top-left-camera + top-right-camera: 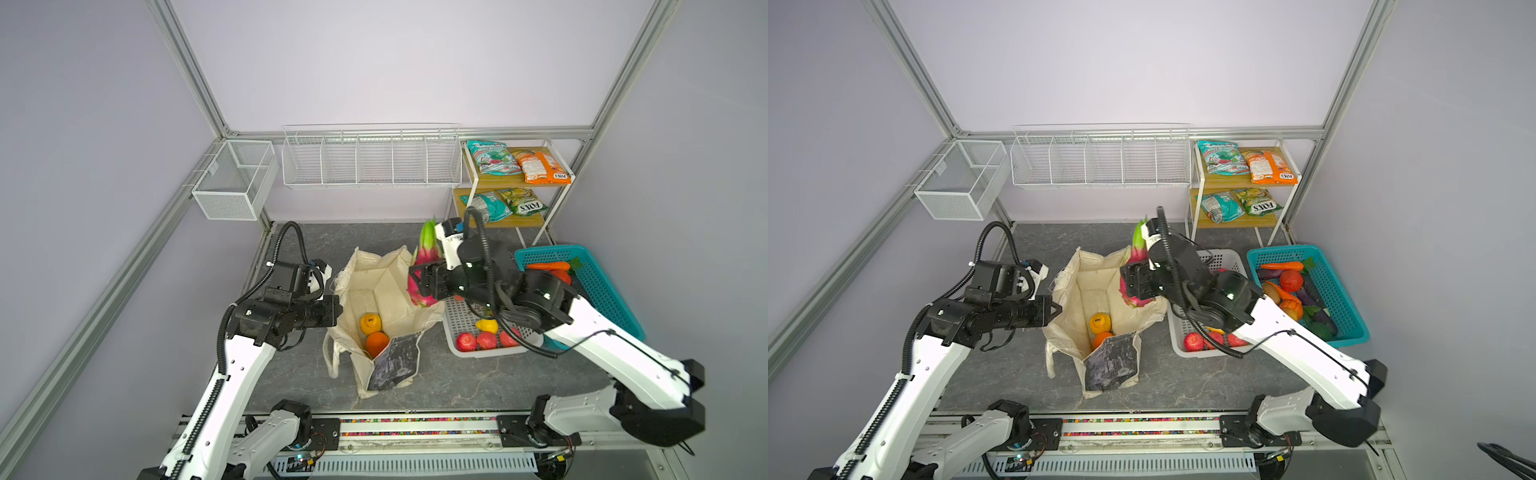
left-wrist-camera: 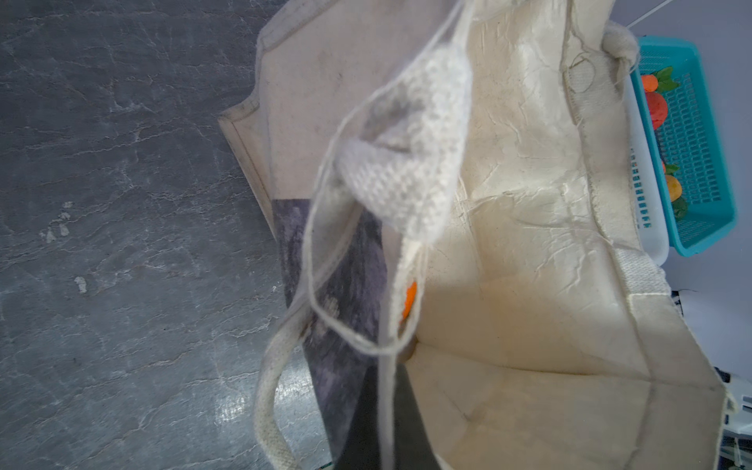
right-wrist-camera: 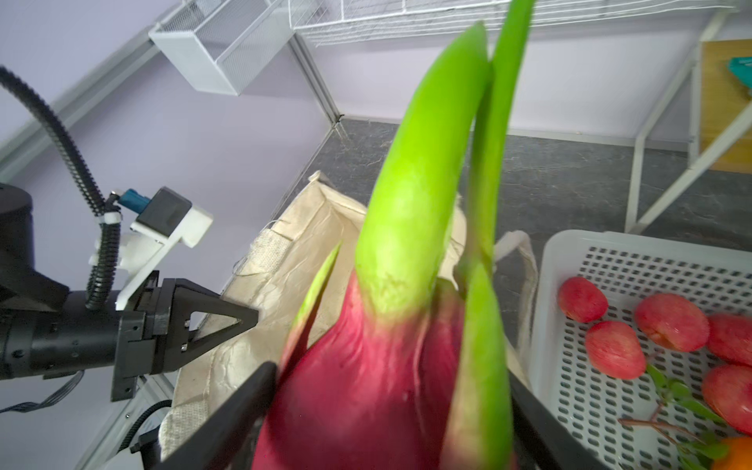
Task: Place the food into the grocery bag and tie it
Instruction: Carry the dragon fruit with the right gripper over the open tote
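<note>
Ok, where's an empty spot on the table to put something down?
Bare grey table lies in front of the tote bag and white basket, and behind the bag toward the wire rack. The right side is crowded: white basket, teal basket, and the right arm holding the dragon fruit.

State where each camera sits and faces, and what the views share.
Top views: high over the robot's base, looking down at the table; both claws show, left claw pinching the grocery bag rim, right claw gripping the dragon fruit.
Left wrist: on the left arm, looking into the bag's mouth; only a claw finger shows.
Right wrist: on the right arm, looking along the dragon fruit toward the back wall; its fingers and the left claw show.
Shared: both wrist views catch the bag and the white basket.
</note>
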`<state>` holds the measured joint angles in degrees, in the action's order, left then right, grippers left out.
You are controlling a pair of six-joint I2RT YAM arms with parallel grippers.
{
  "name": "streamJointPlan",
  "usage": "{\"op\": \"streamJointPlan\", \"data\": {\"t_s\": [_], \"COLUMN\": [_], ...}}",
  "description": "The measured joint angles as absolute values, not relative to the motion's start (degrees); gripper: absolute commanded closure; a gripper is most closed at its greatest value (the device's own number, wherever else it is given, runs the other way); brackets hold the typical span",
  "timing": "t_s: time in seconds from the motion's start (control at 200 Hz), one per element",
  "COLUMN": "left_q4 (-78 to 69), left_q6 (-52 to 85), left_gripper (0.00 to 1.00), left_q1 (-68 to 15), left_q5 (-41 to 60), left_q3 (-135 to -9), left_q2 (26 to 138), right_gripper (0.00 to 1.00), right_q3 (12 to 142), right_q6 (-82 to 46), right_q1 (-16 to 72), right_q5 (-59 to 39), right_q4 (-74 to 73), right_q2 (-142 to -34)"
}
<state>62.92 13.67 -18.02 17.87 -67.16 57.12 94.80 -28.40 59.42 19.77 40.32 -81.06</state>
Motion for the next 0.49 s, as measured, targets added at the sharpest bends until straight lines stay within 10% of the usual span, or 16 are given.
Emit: {"op": "streamJointPlan", "data": {"t_s": [0.495], "left_q4": [62.4], "left_q6": [13.9], "left_gripper": [1.00], "left_q1": [-18.0], "left_q5": [19.4], "left_q3": [-67.9], "left_q2": [57.4], "right_gripper": [0.22], "right_q3": [95.4], "right_q6": [-27.5], "right_q1": [60.5], "right_q5": [18.3], "right_q4": [32.8], "right_q2": [-91.4]}}
